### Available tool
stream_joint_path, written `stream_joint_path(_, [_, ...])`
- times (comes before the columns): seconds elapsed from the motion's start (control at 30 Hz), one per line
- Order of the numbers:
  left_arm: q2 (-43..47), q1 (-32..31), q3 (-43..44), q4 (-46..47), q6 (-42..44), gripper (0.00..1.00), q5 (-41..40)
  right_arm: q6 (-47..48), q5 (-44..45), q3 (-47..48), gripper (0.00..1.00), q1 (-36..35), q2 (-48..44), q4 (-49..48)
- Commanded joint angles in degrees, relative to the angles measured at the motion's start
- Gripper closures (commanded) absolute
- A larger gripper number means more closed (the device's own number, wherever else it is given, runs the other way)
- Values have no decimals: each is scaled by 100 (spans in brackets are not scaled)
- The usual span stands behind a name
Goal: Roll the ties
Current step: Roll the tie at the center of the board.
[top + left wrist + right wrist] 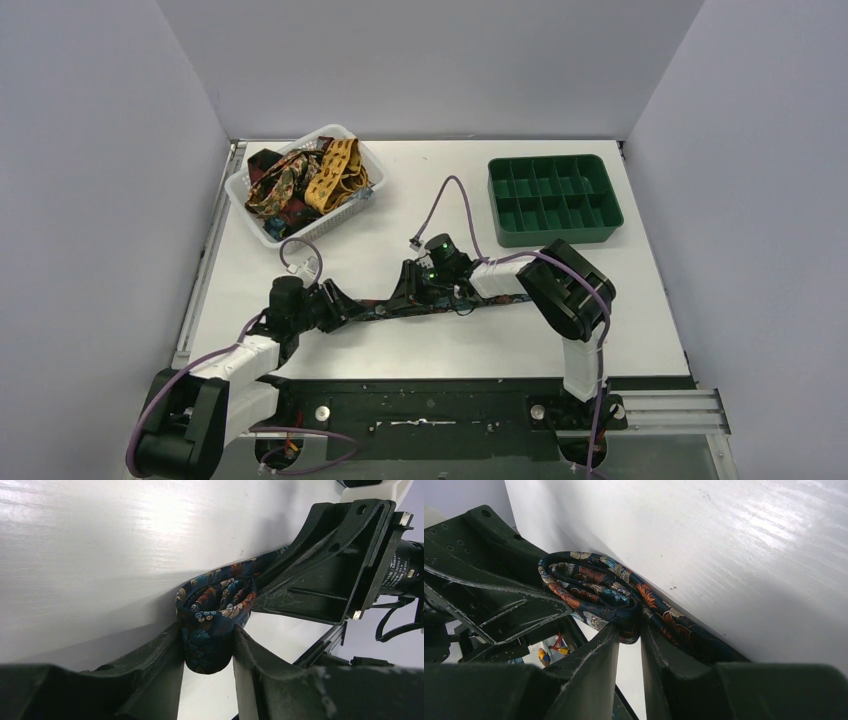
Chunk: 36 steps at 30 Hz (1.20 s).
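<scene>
A dark floral tie (377, 311) lies on the white table near the front, between my two grippers, with its tail running right under the right arm. Its end is wound into a small loose roll (215, 597). My left gripper (207, 642) is shut on the lower side of that roll. My right gripper (630, 631) is shut on the same roll (589, 587) from the opposite side. In the top view the left gripper (350, 306) and the right gripper (403, 296) are close together, facing each other.
A white basket (346, 133) at the back left holds several tangled ties, among them a mustard-yellow one (335, 175) and dark red ones. A green compartment tray (553, 200) stands at the back right. A purple cable (450, 195) loops over the table's middle.
</scene>
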State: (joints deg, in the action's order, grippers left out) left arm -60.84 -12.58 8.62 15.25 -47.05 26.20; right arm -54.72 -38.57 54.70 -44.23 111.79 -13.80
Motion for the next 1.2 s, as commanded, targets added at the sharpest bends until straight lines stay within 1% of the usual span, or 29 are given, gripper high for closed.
stream_joint_path(0.0, [89,31,128,141,110,67,-60,45,-2,143,75,67,118,65])
stream_joint_path(0.07, [159,28,193,20,124,69,-130,67,-54,145,74,80,77,9])
stream_joint_path(0.17, [269,26,349,-312,242,72,-264,91,-185,182,70,92,-65,-138])
stream_joint_path(0.23, [342,22,488,-662,349,73,-421,161,-235,214,66,98,-182,-178])
stream_joint_path(0.4, [588,7,892,-1696,563,74,-887,336,-257,247,53,137,-564,-215])
stream_joint_path(0.5, [720,-5,1190,-2286,732,75,-1193,355,-208,240,50,204,-747,-158])
stream_joint_path(0.6, [717,-99,1517,-2740,872,75,-1493,664,-26,334,50,317,-826,239])
stream_joint_path(0.67, [642,-249,1709,-2995,946,75,-1755,959,240,406,50,372,-893,582])
stream_joint_path(0.83, [211,-1066,2275,-3596,1101,75,-2797,1377,754,556,50,511,-972,1228])
stream_joint_path(0.97, [-136,-1462,2726,-4086,1042,75,-3573,1381,847,468,50,628,-1051,1309])
stream_joint_path(1.13, [-356,-1883,3258,-4682,947,75,-4506,1344,1129,340,50,730,-1257,1363])
stream_joint_path(1.17, [-392,-1994,3342,-4810,903,75,-4791,1332,1210,318,50,755,-1294,1363])
